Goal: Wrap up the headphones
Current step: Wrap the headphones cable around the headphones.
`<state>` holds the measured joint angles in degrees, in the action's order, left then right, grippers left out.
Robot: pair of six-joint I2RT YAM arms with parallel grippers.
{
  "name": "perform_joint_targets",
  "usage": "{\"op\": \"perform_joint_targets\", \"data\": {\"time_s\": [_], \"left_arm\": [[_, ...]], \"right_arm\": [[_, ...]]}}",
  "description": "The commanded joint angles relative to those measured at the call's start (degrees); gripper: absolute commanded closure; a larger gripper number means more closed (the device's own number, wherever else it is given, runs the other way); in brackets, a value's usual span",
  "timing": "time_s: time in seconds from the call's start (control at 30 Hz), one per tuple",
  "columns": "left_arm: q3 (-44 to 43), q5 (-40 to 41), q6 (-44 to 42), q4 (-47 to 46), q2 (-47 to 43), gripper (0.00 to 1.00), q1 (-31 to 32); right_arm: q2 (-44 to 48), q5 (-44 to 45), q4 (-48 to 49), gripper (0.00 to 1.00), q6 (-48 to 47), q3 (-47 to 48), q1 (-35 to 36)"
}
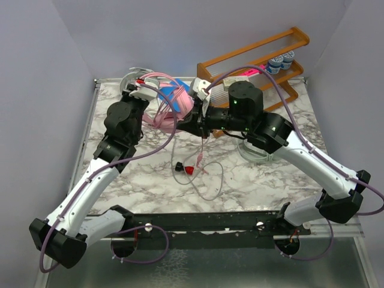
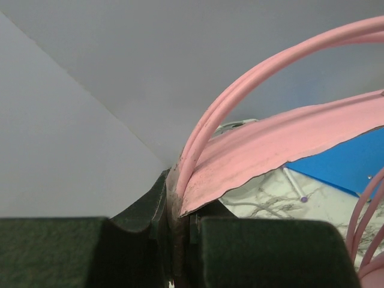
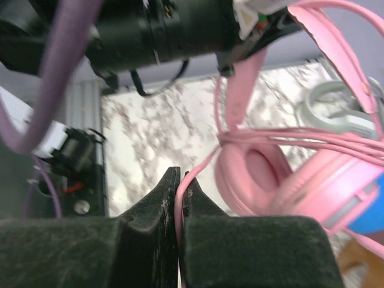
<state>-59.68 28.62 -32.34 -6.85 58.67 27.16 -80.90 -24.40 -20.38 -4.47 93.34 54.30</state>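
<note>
No legible text, label, brand, number or sign on anything in view.

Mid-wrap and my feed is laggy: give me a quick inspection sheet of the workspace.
Surface: marble-patterned table.
Job's things: pink headphones at far centre; silver-grey headset far left; pale headset partly under right arm.
Clutter: red-and-black object; wooden rack.
Grippers: left gripper shut on the pink headphones' band; right gripper shut on pink cable.
Cables: thin grey cable loose on table.
Surroundings: grey walls; nothing else seen.
</note>
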Motion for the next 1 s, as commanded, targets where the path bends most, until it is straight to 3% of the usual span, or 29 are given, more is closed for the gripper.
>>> {"op": "perform_joint_targets", "data": {"time_s": [0.0,0.2,0.5,0.8,0.97], "left_arm": [[-3.59,-4.95,-9.39,6.24,-1.60,1.00,-0.27],[-6.33,-9.33,-11.53,14.09,-1.86,1.00,-0.29],[-9.78,-16.59,-11.36,20.80,-2.18,1.00,-0.27],[-12.31,-22.00,-8.54,24.50,-2.99,1.00,-0.27],[-13.13,-23.73,-7.43,26.11,-3.38,1.00,-0.26]], "right_arm": [[-0.83,7.75,-15.77,0.96,-15.04,6.20,0.65],[0.94,23.52,-17.00,0.96,-23.71,3.43,0.67],[1.14,39.90,-12.41,0.93,-31.28,-1.57,0.72],[2.17,48.89,0.44,0.92,-35.70,-9.96,0.72],[7.32,48.72,17.45,0.89,-38.97,-20.30,0.61]]}}
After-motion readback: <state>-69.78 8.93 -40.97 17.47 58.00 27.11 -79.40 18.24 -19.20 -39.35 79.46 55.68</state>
